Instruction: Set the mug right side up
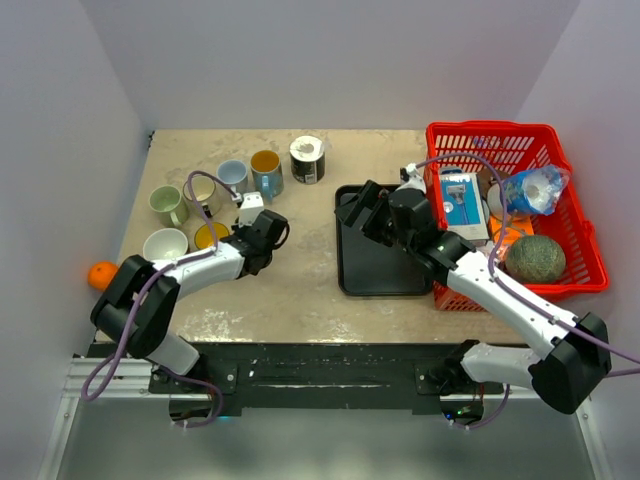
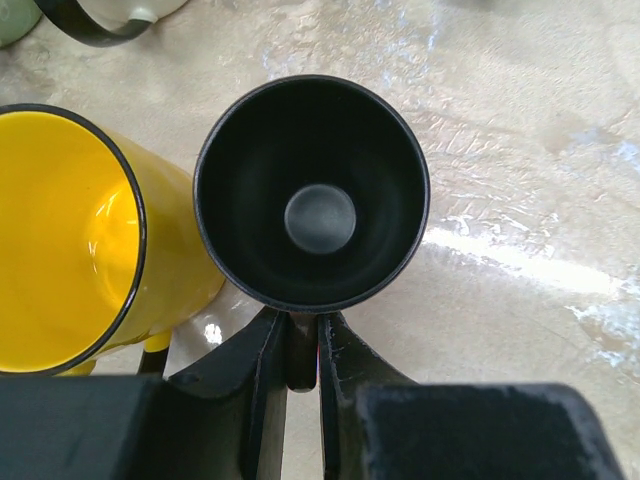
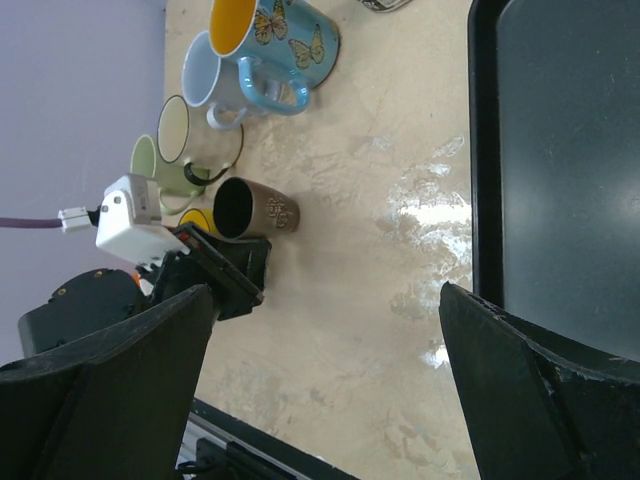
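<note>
A beige, mottled table (image 1: 300, 290) fills the floor of a pale-walled enclosure. The two arms are bolted at its near edge.

The left gripper (image 2: 302, 330) is closed on the handle of a dark brown mug (image 2: 312, 190), with its two fingers (image 2: 265, 360) pinching the handle from either side. The mug stands mouth up. The left wrist camera looks straight down into its black interior to the round bottom. In the right wrist view the same mug (image 3: 258, 208) shows a bronze outer wall with a small pattern, and it stands left of the table's centre. Whether its base rests on the surface is unclear.

Just beside it on the left is a yellow mug (image 2: 70, 240), also mouth up. Further mugs cluster behind:
- a white one (image 1: 166, 243)
- a green one (image 1: 168, 205)
- a cream one (image 1: 203, 190)
- a pale blue one (image 1: 232, 175)
- a blue butterfly mug (image 3: 290, 40) with a yellow inside

A black-and-white can (image 1: 307, 158) stands apart, near the back edge.

The right gripper (image 3: 328, 290) has its jaws spread wide and holds nothing. It hangs above the left part of a black tray (image 1: 375, 270). To the right of the tray, a red basket (image 1: 590, 240) holds a green melon (image 1: 535, 258), a blue bag (image 1: 535, 190) and a small box (image 1: 462, 200). An orange (image 1: 102, 274) lies off the table's left edge.
</note>
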Controlling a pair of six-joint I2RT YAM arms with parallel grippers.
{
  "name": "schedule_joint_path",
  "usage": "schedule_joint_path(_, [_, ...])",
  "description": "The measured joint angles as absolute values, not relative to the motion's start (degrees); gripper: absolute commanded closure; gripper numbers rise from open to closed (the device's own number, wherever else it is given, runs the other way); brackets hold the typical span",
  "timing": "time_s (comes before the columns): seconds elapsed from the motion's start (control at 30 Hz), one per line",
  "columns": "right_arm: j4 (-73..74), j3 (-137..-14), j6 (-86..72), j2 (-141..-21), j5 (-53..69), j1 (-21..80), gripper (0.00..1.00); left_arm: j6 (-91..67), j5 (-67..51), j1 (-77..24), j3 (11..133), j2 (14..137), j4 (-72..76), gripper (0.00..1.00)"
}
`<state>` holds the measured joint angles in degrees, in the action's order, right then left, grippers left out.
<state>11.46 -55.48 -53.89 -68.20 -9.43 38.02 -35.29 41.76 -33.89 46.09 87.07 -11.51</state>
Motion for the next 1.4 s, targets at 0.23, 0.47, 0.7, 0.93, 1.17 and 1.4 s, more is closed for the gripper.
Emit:
schedule_joint_path(0.23, [11.7,-54.5,-53.89,-67.96,-9.06,37.85,0.01,-36.12,42.02,-33.89,46.15,89.01,-8.56,0.81])
schedule_joint_path(0.47, [11.99,-53.87,-53.93,-66.57,-8.86,37.82,0.01,-36.77,41.12,-33.89,46.28,90.17,-6.98,0.41])
schedule_joint_path(0.7, [13.28,-53.87,-53.78,-66.46,-8.25,37.8,0.01,-36.6,38.76,-33.89,46.26,87.15,-7.66,0.08])
schedule_joint_path(0.93, [15.31,-53.89,-52.05,-65.84,-7.92,37.41,0.01,-35.73,33.45,-33.89,46.63,75.92,-11.35,0.05])
schedule_joint_path(1.17, [21.08,-56.23,-46.87,-60.01,-8.47,37.21,0.01,-31.99,24.27,-33.89,51.55,63.44,-21.32,0.01])
schedule_joint_path(1.4, [28.53,-61.63,-41.36,-51.92,-11.88,37.1,0.01,-30.09,19.88,-33.89,57.21,48.38,-32.49,0.01])
